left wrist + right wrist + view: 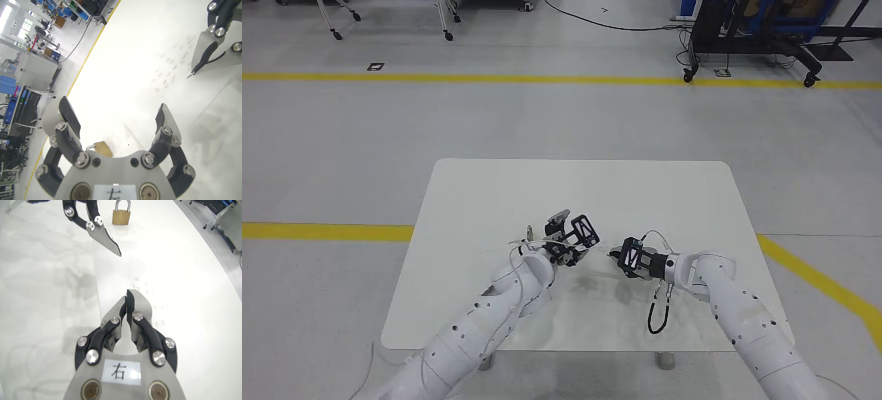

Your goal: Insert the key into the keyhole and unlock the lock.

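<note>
Toward the lower middle of the top view, over the white table (492, 190), I have both arms pointed at each other, tips near but apart. My right gripper (127, 294) is pinched fully closed. In its own wrist view, near the centre of the frame, the two ribbed pads (130, 306) press together only at their tips. At the upper right of the left wrist view, a thin sliver of metal pokes out from those closed tips. That is the key (189, 76), clamped between the pads with just its end showing. I cannot tell whether that end touches the table.

My left gripper (113, 106) is spread wide open across the lower half of its wrist view, gripping nothing and touching nothing.

The brass padlock (121, 214) rests on the table at the top centre of the right wrist view, beyond one finger (105, 240) of the left gripper. Its silver shackle looks seated in the body. In the left wrist view it sits at the lower centre, partly hidden behind the base of the open fingers. I cannot tell whether it stands or lies flat. The key and the padlock are well apart.
</note>
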`<control>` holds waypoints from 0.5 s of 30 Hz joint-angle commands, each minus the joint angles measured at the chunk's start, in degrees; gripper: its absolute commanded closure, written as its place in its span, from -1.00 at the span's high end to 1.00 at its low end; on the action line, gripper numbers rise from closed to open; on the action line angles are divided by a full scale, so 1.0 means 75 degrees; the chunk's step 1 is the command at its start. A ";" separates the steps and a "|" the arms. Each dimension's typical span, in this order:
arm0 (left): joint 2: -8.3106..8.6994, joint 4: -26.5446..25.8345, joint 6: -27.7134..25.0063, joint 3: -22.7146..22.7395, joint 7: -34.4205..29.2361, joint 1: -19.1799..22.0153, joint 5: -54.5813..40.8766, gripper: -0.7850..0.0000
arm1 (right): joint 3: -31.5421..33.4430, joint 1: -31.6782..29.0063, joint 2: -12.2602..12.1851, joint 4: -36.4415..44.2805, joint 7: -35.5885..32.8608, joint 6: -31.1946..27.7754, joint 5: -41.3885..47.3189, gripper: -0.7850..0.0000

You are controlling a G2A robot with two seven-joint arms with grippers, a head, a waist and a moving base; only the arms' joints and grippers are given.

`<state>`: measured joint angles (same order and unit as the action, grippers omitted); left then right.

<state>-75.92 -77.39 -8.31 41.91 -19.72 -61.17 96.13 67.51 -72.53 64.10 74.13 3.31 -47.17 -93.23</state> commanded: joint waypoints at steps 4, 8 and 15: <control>-0.0194 0.0737 0.0125 -0.0219 0.0101 0.0228 -0.0189 1.00 | -0.0010 -0.0084 -0.0007 0.0144 -0.0073 0.0167 0.0068 -1.00; -0.0325 0.1142 0.0211 -0.0383 0.0132 0.0356 -0.0143 1.00 | 0.0005 -0.0098 -0.0027 0.0220 -0.0219 0.0125 0.0154 -1.00; -0.0477 0.1488 0.0178 -0.0427 0.0226 0.0470 -0.0302 1.00 | 0.0059 -0.0088 -0.0041 0.0289 -0.0254 0.0026 0.0613 -1.00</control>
<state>-79.38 -66.49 -6.91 38.69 -18.14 -57.69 93.98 67.70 -73.17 63.81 76.24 0.77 -46.60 -89.85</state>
